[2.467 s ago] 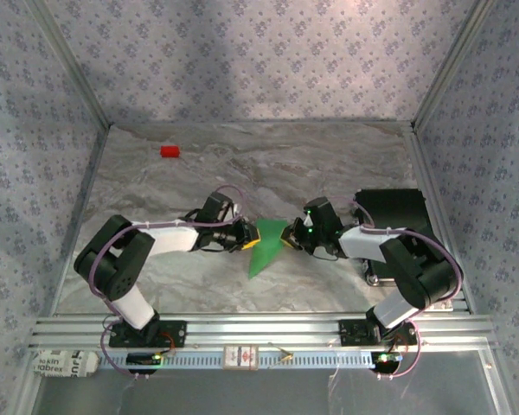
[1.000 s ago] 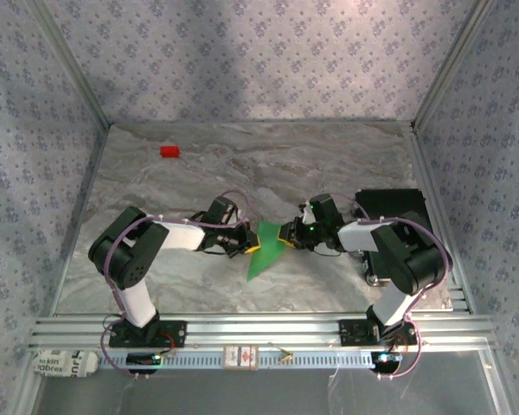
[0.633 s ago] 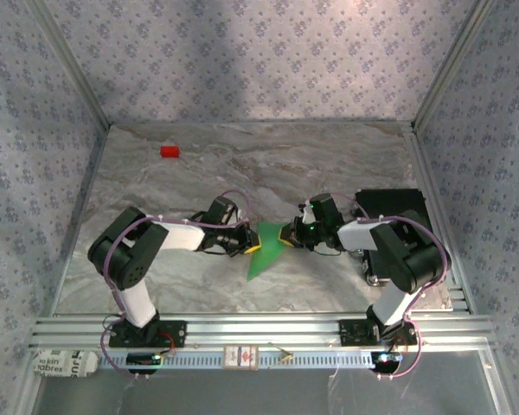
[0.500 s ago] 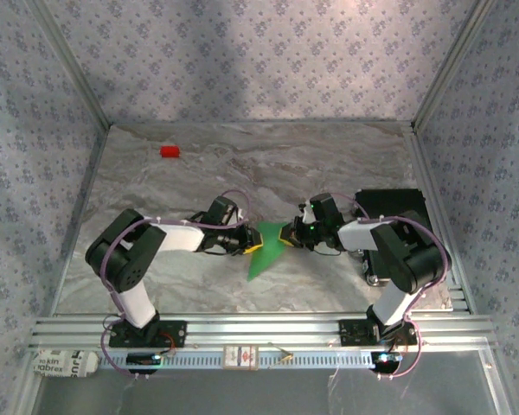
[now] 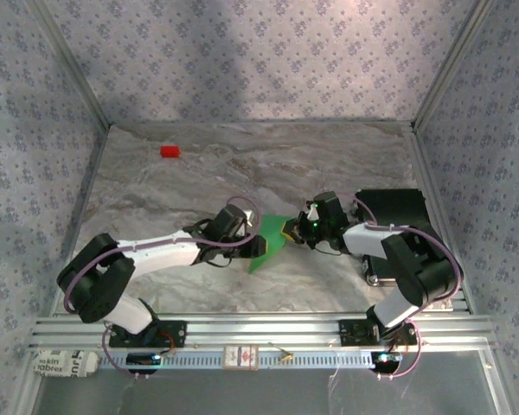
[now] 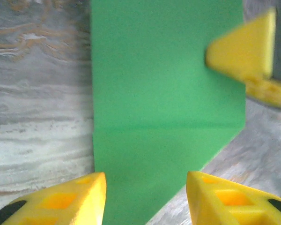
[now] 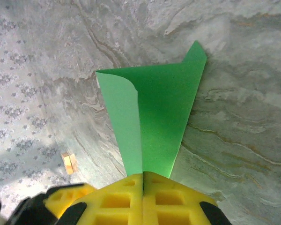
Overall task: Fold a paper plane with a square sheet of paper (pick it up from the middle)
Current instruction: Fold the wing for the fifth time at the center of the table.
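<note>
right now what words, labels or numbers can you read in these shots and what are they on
"skin" above "rabrex": printed on the white packet at the near left corner; blurred, so the reading is rough and the rest of the print is illegible.
Small tag on the front rail: reddish marks, too small to read.
Green paper: no print.
Red block: no marking that can be made out.

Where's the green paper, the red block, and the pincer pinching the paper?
green paper [image 7: 159, 117], right wrist view, its flat middle
red block [image 5: 169, 151], top view, its top face
right pincer [image 7: 143, 177], right wrist view, between its fingertips
</note>
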